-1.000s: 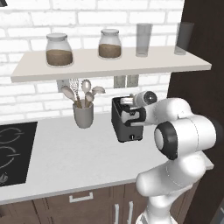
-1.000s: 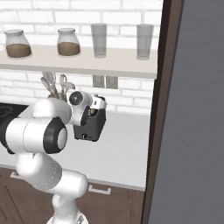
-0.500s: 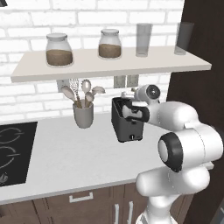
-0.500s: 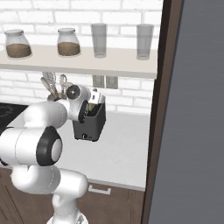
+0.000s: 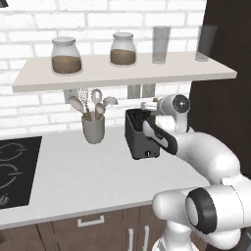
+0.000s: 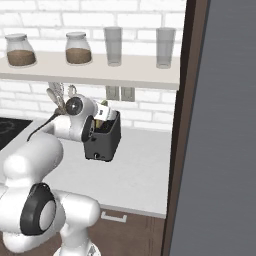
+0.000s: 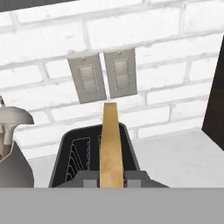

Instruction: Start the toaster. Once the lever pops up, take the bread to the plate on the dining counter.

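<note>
**One slice pinched, toaster stage apparently done**

Closed the last small amount over the past second: gripper (image 7: 111,178) now clamped on the bread (image 7: 111,144), one fingertip on each face near its lower part. Slice upright and edge-on in the hand view, held above the toaster (image 5: 139,139) beside the empty wire-guided slot, top edge well above the rim and pointing at the wall outlets (image 7: 103,76). Elbow swung out and down toward the base meanwhile, hand kept over the toaster; shelf and utensil cup (image 5: 93,130) unshifted, so no driving yet.

Judged meaning: toasting over, pick-up secured, lift under way. Next: the carry to the plate on the dining counter. Risk: thin slice slipping if tilted.
</note>
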### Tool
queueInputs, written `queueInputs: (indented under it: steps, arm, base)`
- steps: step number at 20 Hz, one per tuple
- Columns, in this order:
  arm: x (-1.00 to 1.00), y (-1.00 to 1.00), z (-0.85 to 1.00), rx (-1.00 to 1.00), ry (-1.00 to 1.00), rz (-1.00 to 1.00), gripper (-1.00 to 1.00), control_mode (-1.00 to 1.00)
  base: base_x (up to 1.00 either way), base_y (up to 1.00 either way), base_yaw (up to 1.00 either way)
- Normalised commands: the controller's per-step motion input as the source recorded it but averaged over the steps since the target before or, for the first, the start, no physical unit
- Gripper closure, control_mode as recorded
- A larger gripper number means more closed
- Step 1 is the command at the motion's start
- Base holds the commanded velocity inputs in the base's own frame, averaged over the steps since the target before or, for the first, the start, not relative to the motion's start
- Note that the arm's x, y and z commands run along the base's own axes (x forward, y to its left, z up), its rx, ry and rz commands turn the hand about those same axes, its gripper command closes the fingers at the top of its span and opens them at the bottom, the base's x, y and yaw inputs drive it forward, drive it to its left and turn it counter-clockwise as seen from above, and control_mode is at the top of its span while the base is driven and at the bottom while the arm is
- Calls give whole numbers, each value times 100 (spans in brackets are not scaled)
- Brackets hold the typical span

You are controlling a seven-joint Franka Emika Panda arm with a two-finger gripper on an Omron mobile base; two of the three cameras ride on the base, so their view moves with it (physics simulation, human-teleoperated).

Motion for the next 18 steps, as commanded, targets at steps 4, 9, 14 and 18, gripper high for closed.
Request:
queueInputs:
  steps: [4,9,14,18]
  arm:
    - [-87,0,59,9,8,-4,100,-100]
    - [-84,0,47,9,22,-4,100,-100]
    - [-79,0,42,9,31,-3,100,-100]
    - [-85,0,21,2,24,-2,100,-100]
  base:
    - [0,0,0]
    - [0,0,0]
    - [0,0,0]
    - [0,0,0]
